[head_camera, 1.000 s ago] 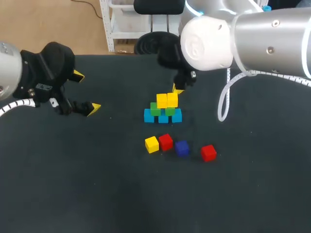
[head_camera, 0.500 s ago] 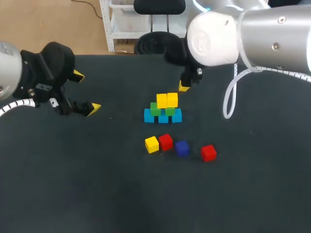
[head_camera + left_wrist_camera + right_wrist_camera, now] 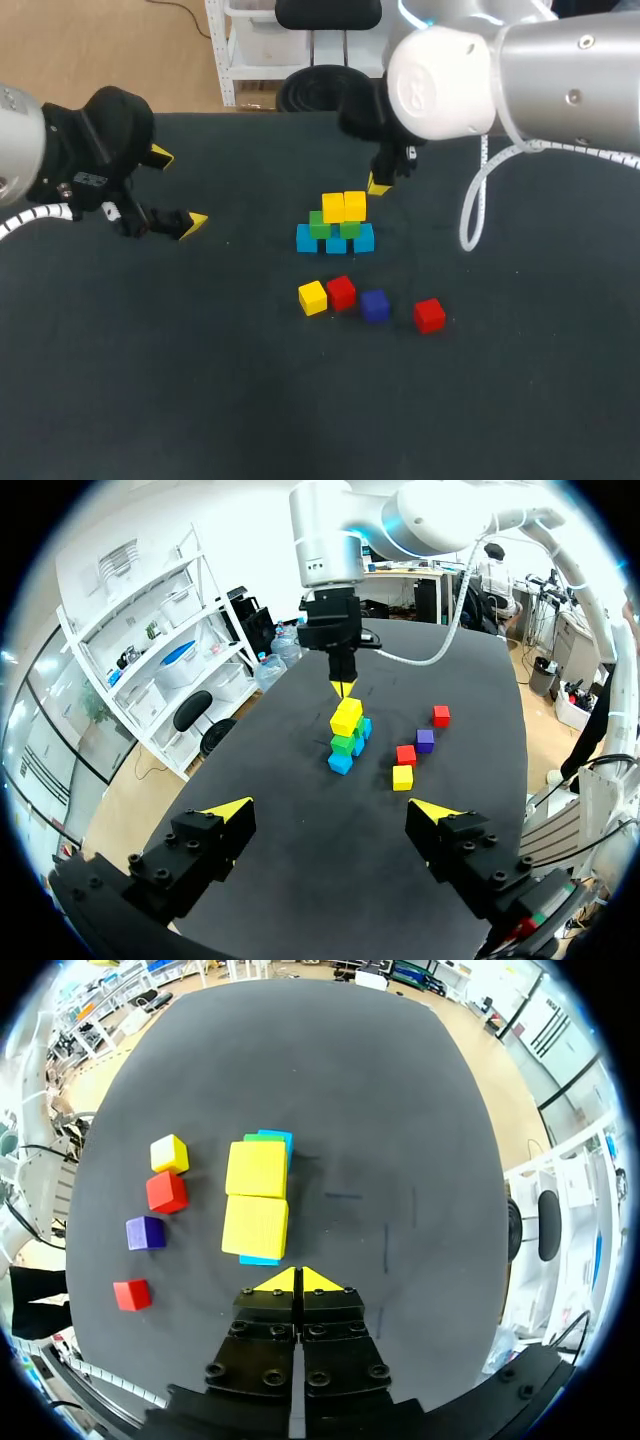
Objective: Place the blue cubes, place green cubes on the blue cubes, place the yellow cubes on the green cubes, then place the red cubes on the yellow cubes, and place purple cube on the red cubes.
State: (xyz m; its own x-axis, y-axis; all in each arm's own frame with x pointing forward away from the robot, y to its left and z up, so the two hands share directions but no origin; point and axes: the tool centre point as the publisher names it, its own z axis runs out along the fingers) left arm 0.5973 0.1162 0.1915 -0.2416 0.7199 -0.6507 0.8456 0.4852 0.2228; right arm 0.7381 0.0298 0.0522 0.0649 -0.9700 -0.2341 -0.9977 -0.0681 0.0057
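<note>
Your right gripper [image 3: 298,1280] has its yellow tips pressed together with nothing between them, and it hangs over the table [image 3: 200,380] just on the far side of the pile. Right ahead of those tips you see two yellow cubes [image 3: 255,1225] side by side. They sit on the green cubes [image 3: 320,226], which rest on a row of blue cubes [image 3: 336,243]. On the pile's near side in the head view, four pieces lie in a loose line: a loose yellow cube [image 3: 312,297] just beside a red cube [image 3: 341,292], then the purple cube [image 3: 375,305], then a second red cube [image 3: 429,315] a little apart. Your left gripper [image 3: 177,190] is off at the left, well apart from every cube, fingers spread wide and holding nothing
</note>
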